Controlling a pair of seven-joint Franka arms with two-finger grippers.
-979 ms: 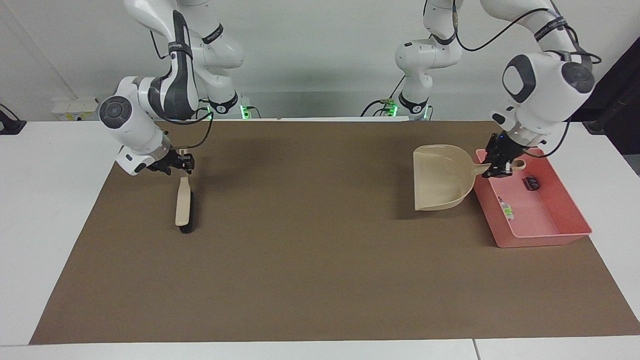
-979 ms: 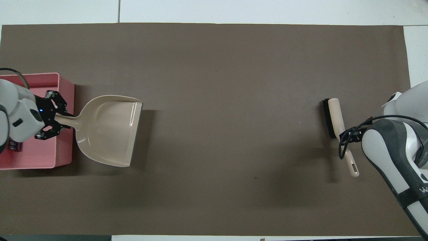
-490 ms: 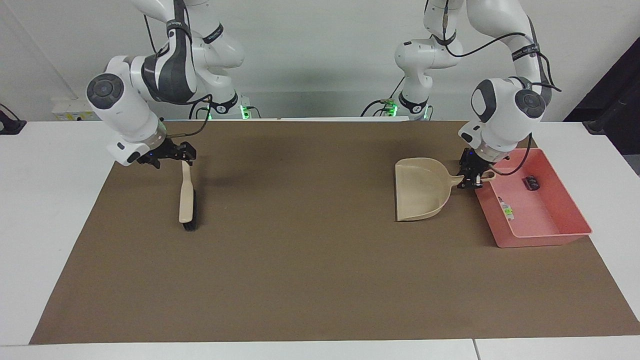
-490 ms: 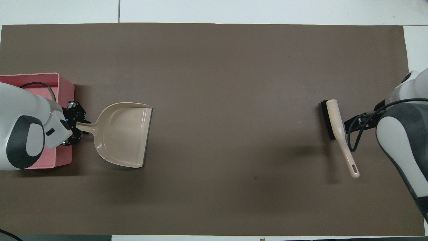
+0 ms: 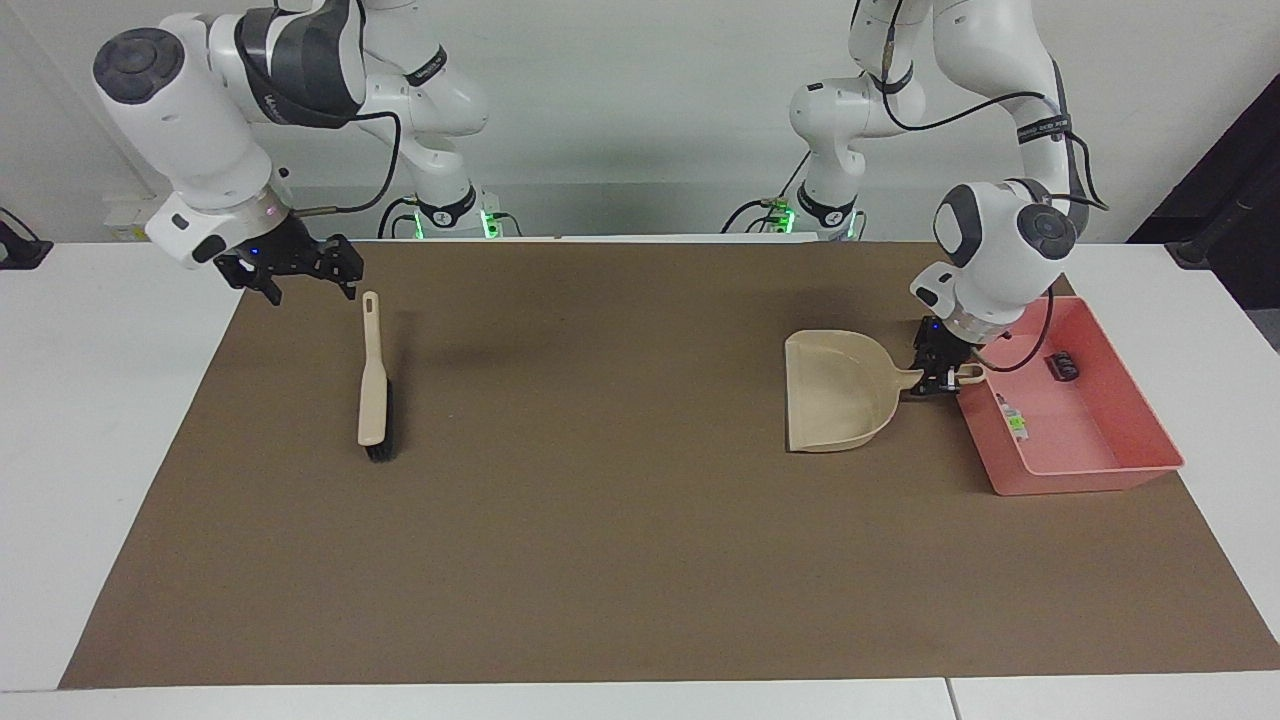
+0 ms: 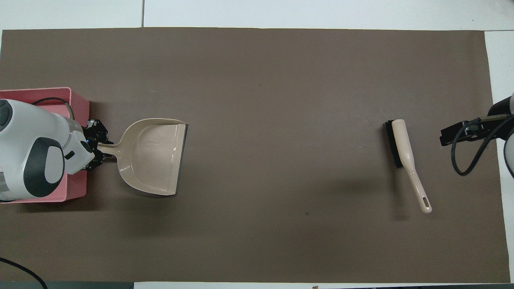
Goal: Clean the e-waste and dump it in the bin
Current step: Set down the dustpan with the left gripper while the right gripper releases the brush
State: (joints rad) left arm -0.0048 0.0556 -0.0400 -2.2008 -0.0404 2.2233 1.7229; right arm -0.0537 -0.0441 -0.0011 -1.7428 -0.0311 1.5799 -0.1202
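E-waste (image 5: 1014, 416) (a white piece and a black block) lies in the bin (image 5: 1130, 470) just beside the left gripper (image 5: 943, 375), which clamps the dustpan (image 5: 835, 405) handle. Raised with fingers spread, the right gripper (image 5: 300, 270) holds nothing above the brush (image 5: 373, 385) handle's end.

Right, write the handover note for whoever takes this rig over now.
Left gripper: shut on the dustpan handle, pan low on the mat beside the bin.
Right gripper: open, empty, raised near the brush handle's tip; brush lies flat on the mat.
E-waste: white piece and black block lie in the bin.
Done: waste dumped, brush put down.
Left: release the dustpan, probably retract both arms.
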